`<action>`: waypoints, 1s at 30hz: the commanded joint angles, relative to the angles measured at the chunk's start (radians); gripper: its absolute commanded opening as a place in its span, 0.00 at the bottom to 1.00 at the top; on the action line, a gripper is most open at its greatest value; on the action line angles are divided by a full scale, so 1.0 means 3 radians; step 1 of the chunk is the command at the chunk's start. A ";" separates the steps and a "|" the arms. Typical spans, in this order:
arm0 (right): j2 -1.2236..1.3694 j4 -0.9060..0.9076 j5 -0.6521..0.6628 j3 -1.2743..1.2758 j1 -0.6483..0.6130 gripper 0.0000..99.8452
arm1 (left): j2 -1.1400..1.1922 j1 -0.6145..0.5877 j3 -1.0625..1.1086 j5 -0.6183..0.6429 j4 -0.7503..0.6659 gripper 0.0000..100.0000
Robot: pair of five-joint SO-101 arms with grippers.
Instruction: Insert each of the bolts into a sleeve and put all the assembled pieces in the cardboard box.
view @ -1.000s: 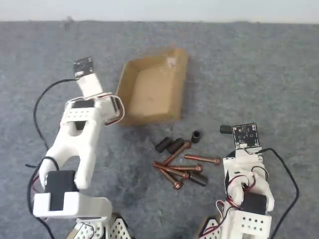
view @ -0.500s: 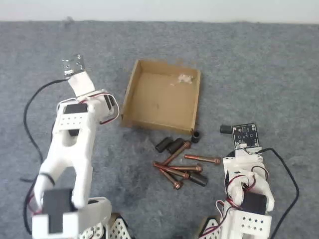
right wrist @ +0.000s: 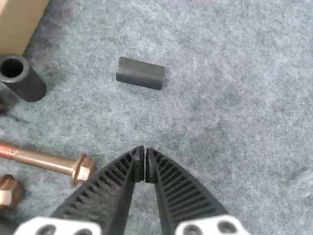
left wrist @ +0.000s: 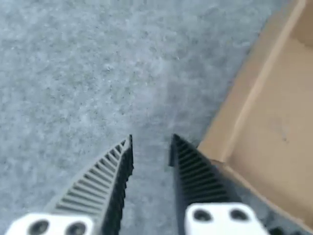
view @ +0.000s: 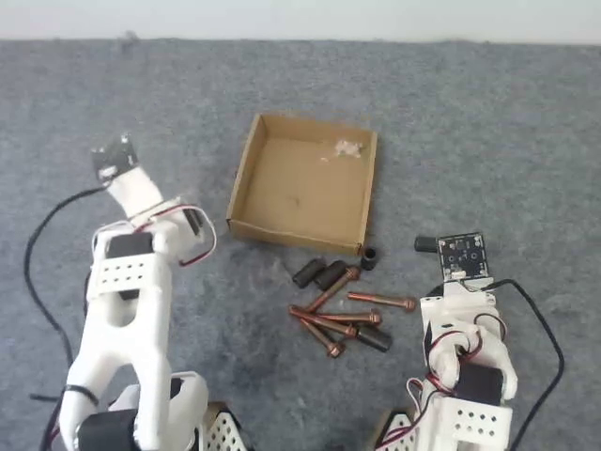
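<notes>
The open cardboard box lies flat at mid-table, with nothing in it but a pale scrap. Just in front of it, several copper bolts lie in a loose heap among short black sleeves. One sleeve stands upright by the box's near right corner. My left gripper is open with nothing between its fingers, low over the carpet beside the box's left wall. My right gripper is shut on nothing, close to a bolt, a lying sleeve and the upright sleeve.
Grey carpet covers the whole table. The left arm stands left of the box, and the right arm is right of the bolt heap. Cables trail beside both arms. Open carpet lies behind and to the right of the box.
The box, tipped up on its edge a second ago, has dropped flat. My left arm has drawn back to the left, away from it. The right arm has kept still.
</notes>
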 commanded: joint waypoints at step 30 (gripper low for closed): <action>0.0105 -0.0391 -0.0292 -0.0194 -0.1818 0.01 | 0.1038 0.0026 -0.0570 -0.0440 -0.0353 0.01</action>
